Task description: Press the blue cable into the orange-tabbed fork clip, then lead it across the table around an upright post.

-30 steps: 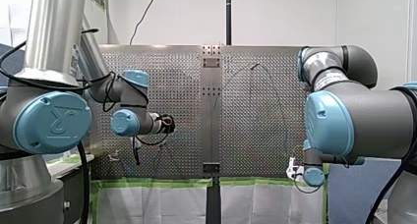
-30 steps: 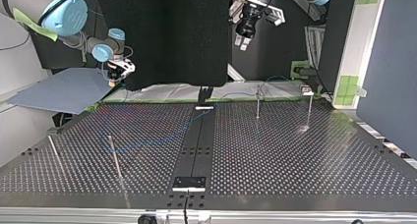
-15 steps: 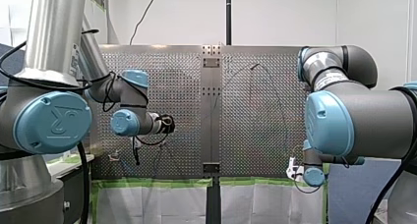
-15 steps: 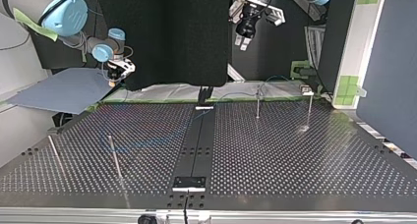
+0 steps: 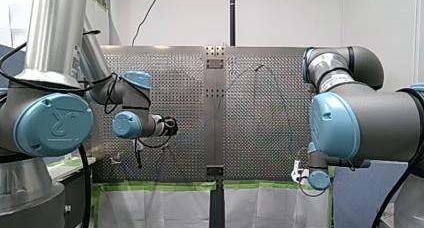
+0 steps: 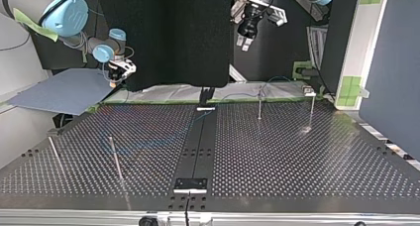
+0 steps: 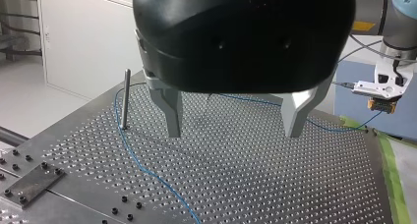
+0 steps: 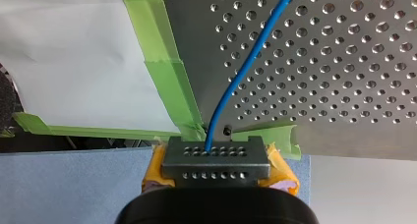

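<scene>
Judged step: approach, before clipping. Right end effector [image 8: 216, 161] clamped on blue cable [image 8: 237, 80] off the worktop [image 8: 344, 62] edge; left end effector [image 7: 233, 133] spread, empty, hovering over cable slack near post [image 7: 126, 98]. Next likely: left descends, pinches cable squarely

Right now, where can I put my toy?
Top view: the perforated metal table is bare at right, between two thin metal posts and its near edge. At left, a thin blue cable and two leaning posts crowd it.

Robotics lab: perforated bench [image 6: 297, 156] w/ green tape [image 8: 162, 71] (along its edge), bare white wall [image 5: 280, 13].
</scene>
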